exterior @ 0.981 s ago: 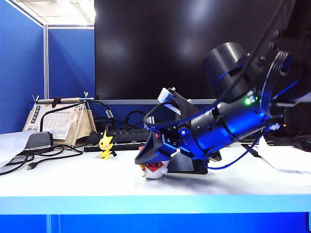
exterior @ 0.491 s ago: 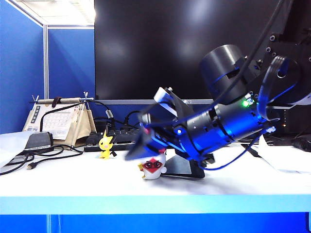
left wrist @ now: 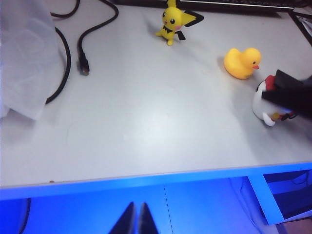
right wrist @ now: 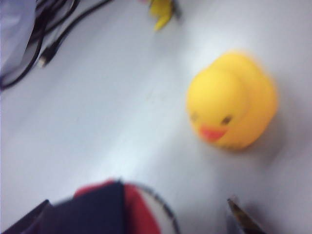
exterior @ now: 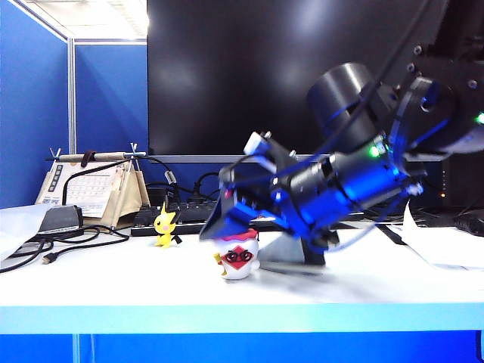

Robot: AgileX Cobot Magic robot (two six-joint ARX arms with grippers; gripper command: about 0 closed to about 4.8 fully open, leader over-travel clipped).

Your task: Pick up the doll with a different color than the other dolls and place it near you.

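The doll with a different color [exterior: 237, 258], white with a red diamond and a black cap, stands upright near the table's front edge. My right gripper [exterior: 221, 221] hangs just above it, tilted down, open and holding nothing. In the right wrist view the doll's cap [right wrist: 141, 212] lies between the spread fingers, one fingertip [right wrist: 240, 219] apart from it. The other dolls are a yellow duck [right wrist: 231, 100] [left wrist: 241, 62] close behind the doll and a yellow pointed-eared figure [exterior: 165, 224] [left wrist: 171, 20] farther back. The left wrist view shows the doll [left wrist: 258, 105] under the right gripper [left wrist: 282, 92]. My left gripper [left wrist: 136, 218] is shut, off the table's front.
Black cables [exterior: 68, 242] and a power strip [exterior: 189, 215] lie at the back left, beside a desk calendar stand [exterior: 91, 189]. A large dark monitor [exterior: 249, 76] fills the back. Paper [exterior: 446, 246] lies at the right. A white plastic sheet [left wrist: 24, 58] covers the left corner.
My right gripper has opened wider, still just above the white doll. The doll stays standing on the table.
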